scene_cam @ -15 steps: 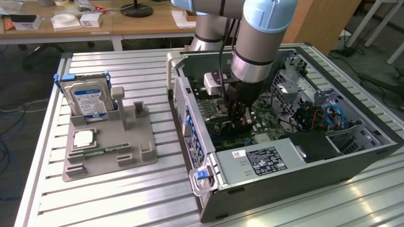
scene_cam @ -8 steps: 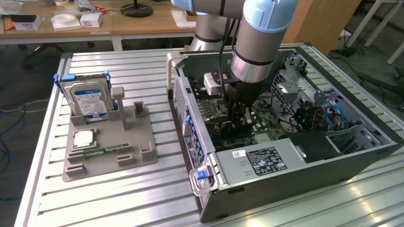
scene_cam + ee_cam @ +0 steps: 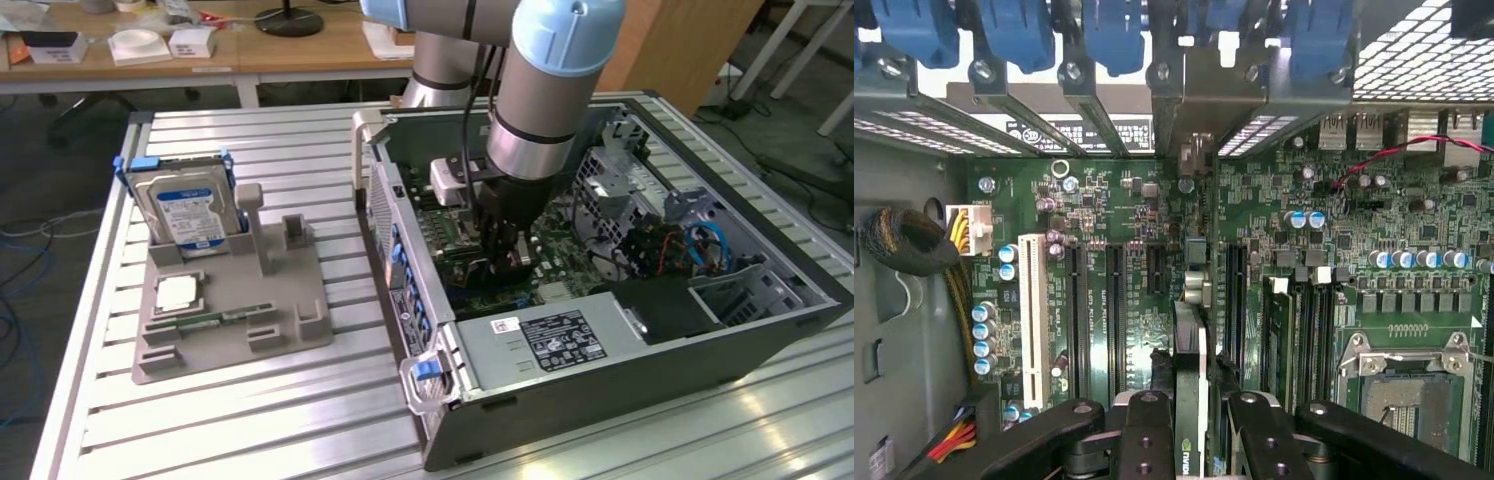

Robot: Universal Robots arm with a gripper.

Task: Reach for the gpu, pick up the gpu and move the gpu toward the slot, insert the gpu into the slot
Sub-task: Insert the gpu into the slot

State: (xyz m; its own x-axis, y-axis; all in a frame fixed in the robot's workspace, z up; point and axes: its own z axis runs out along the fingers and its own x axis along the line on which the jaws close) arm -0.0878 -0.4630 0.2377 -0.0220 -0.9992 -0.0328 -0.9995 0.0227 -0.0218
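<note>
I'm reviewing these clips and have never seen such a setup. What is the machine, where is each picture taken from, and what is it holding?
The grey and light-blue column is a robot arm, reaching down into an open computer case that lies on a slatted metal table. One picture comes from a camera off the arm; the other from a camera on its wrist, looking down past the black fingers at the green motherboard. Its gripper is shut on the gpu, a thin dark card seen edge-on, held above the motherboard's slots. Towards the exterior view's left, a grey holder carries a hard drive with blue rails.
</note>
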